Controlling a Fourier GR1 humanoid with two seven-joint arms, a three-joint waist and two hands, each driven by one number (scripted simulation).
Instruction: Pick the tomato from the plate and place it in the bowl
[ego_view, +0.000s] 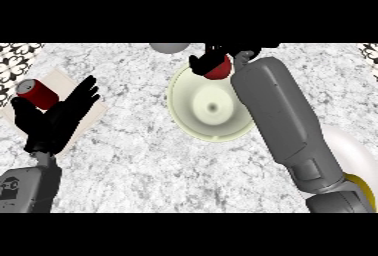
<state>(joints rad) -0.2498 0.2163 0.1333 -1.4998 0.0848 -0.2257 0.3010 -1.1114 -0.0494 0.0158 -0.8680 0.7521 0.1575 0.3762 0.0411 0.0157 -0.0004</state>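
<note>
Nearest the viewpoint: right forearm (284, 117), entering from the lower right and running up across the right edge of the bowl (199, 112).

Right hand (201, 63): fingers curled round the tomato (219, 70), which shows red between them. Only the tomato's lower half is visible; the fingers cover the rest.

Tomato position: inside the right hand's fingers, over the bowl's far rim. Whether it touches the rim cannot be told.

Bowl: cream, round, with a darker spot at its middle. Most of it lies on the near side of the right fingers.

A grey rounded object (170, 47) sits just left of the right fingers, cut off by the view's top edge.

A white rounded object (351, 152) lies well to the near right of those fingers, partly hidden by the forearm. Whether it is the plate cannot be told.

Left hand (50, 122): open, fingers straight and spread, holding nothing, resting over a pale mat (92, 117).

A red can (37, 94) lies on the mat just left of the left fingers; contact cannot be judged.
</note>
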